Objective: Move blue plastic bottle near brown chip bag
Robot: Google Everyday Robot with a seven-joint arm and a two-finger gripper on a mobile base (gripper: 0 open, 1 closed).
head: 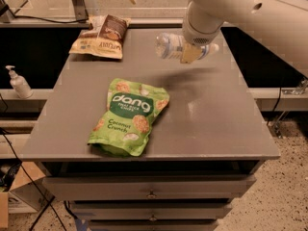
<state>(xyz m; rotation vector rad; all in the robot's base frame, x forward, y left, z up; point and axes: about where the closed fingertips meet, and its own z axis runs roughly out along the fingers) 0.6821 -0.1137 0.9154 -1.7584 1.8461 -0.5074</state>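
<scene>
The blue plastic bottle lies sideways in the air, held above the far middle of the grey table. My gripper is shut on the bottle's middle, hanging from the white arm at upper right. The bottle's right end sticks out past the gripper. The brown chip bag, tan-yellow with a dark brown panel, lies flat at the table's far left corner, left of the bottle with a gap between them.
A green "dang" bag lies on the table's front middle. A white pump dispenser bottle stands on a ledge left of the table. Drawers run below the table's front edge. A metal frame stands behind the table.
</scene>
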